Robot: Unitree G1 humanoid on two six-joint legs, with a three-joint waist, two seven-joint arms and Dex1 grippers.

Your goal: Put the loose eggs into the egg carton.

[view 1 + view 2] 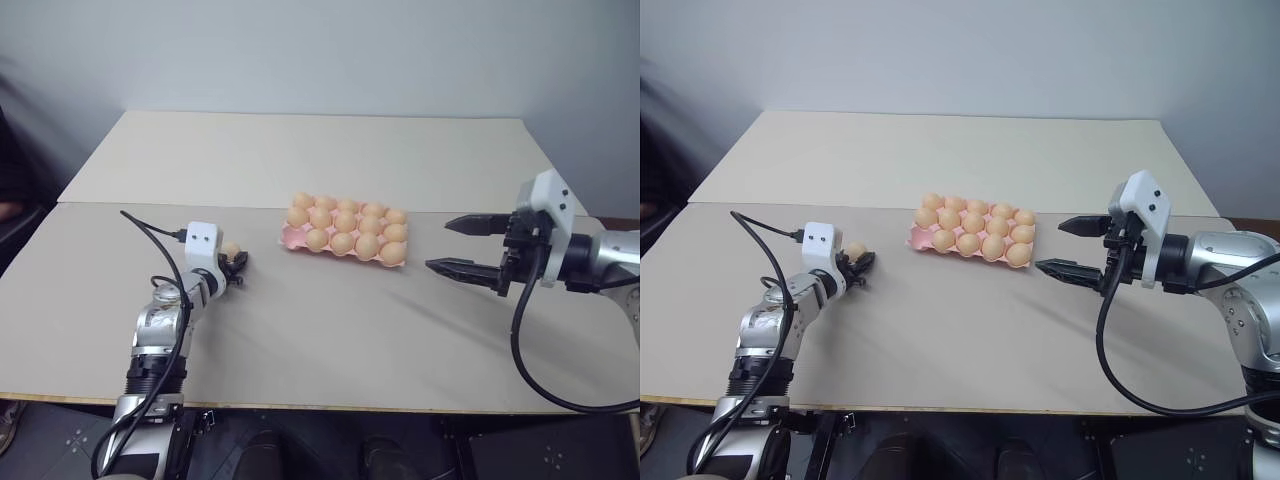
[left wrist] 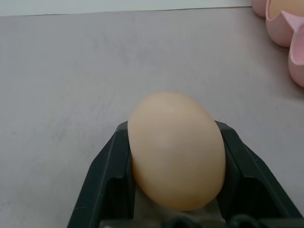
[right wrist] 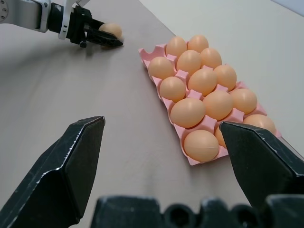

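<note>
Left end effector point(image 1: 234, 268) is clamped on an egg point(image 2: 176, 149); right one point(image 1: 1080, 248) gapes idle. Next: carry it toward 3 o'clock, into the egg carton's point(image 1: 290, 238) free cup.

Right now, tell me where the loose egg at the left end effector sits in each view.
Left eye view: the loose egg lies left of the egg carton, at the left end effector.
Right eye view: same spot, left of the carton.
Left wrist view: centre, low, between the two black fingers.
Right wrist view: far corner, beyond the carton's end.
Shared landmark: the pink carton.
</note>
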